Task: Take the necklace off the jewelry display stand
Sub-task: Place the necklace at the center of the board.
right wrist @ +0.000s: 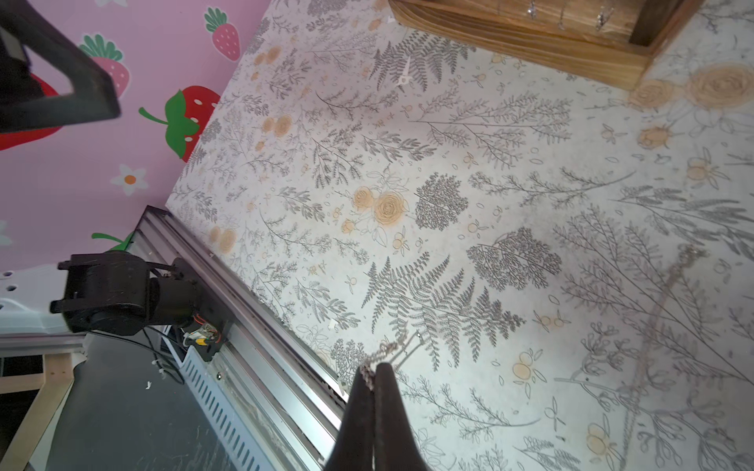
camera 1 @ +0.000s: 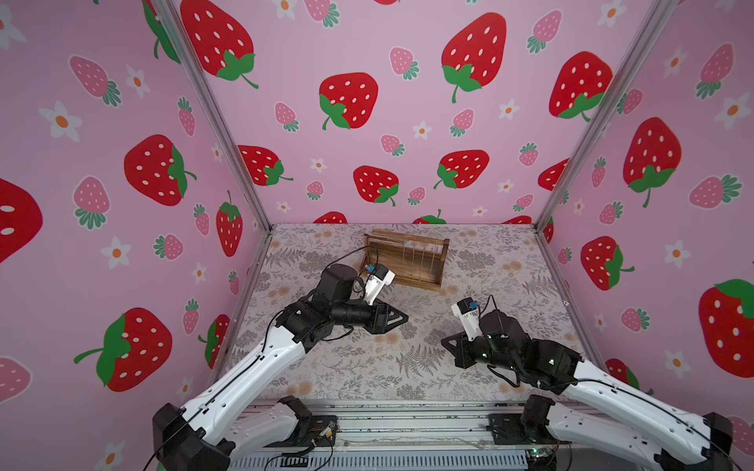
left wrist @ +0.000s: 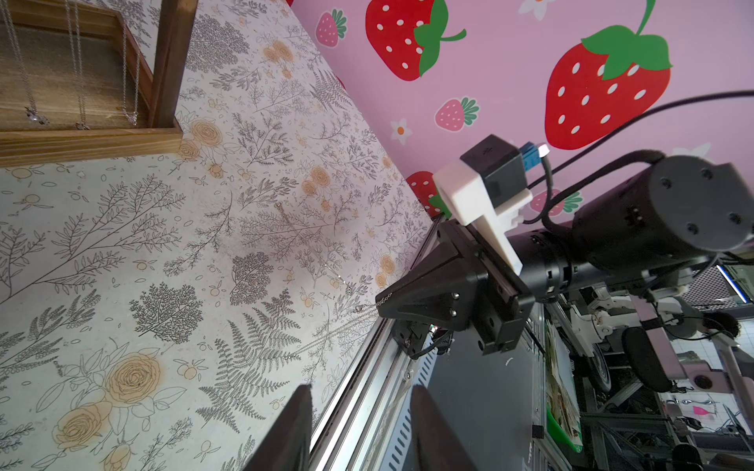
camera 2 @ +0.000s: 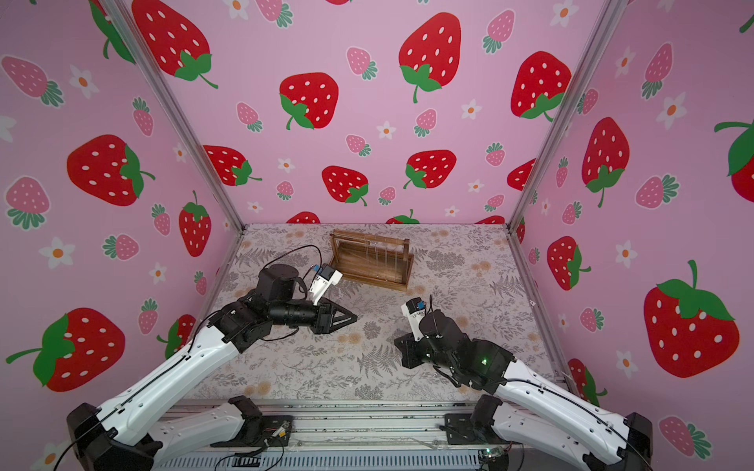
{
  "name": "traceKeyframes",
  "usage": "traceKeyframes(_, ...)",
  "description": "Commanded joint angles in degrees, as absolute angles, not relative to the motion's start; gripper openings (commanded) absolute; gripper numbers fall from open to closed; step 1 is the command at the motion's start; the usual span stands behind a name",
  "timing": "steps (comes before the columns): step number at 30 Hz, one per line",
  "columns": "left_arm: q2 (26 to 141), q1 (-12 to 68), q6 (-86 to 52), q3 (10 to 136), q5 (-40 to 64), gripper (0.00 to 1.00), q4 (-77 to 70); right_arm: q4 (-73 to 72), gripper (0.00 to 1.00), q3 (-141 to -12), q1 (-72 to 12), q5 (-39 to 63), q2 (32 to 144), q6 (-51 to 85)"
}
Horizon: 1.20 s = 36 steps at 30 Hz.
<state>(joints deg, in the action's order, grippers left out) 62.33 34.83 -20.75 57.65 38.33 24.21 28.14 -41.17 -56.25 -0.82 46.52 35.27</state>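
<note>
The jewelry display stand (camera 1: 424, 281) (camera 2: 377, 281) is a wooden rack at the back of the table, also seen in both wrist views (left wrist: 81, 140) (right wrist: 530, 38). My right gripper (right wrist: 373, 369) (camera 1: 444, 341) (camera 2: 398, 344) is shut on the thin silver necklace (right wrist: 385, 350). It holds the necklace over the table's front right, well clear of the stand. In the left wrist view the chain (left wrist: 383, 301) trails from those fingertips down toward the table. My left gripper (left wrist: 361, 407) (camera 1: 404, 317) (camera 2: 354, 317) is open and holds nothing. It hovers in front of the stand, pointing right.
Several other thin chains (left wrist: 77, 61) hang from the stand's top bar over its tray. The floral table cover (camera 1: 359, 367) ends at a metal rail (camera 1: 387, 412) along the front. Pink strawberry walls (camera 1: 122, 204) close in the left, back and right sides.
</note>
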Motion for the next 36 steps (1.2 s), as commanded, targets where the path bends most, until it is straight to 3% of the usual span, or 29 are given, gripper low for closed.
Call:
traceKeyframes(1, 62.88, 34.78, -19.65, 57.58, 38.76, 0.41, 23.55, 31.83, 0.00, -40.23, -56.60, -2.90, 44.45, 37.35)
traceKeyframes(25, 66.72, 34.88, -18.45, 60.64, 39.55, 0.41, 24.97, 42.87, 0.00, -36.36, -56.95, -3.47, 34.45, 39.63)
traceKeyframes(36, 67.50, 34.81, -18.55, 60.99, 39.72, 0.41, 25.05, 45.90, 0.00, -35.85, -56.95, -11.30, 35.00, 42.16)
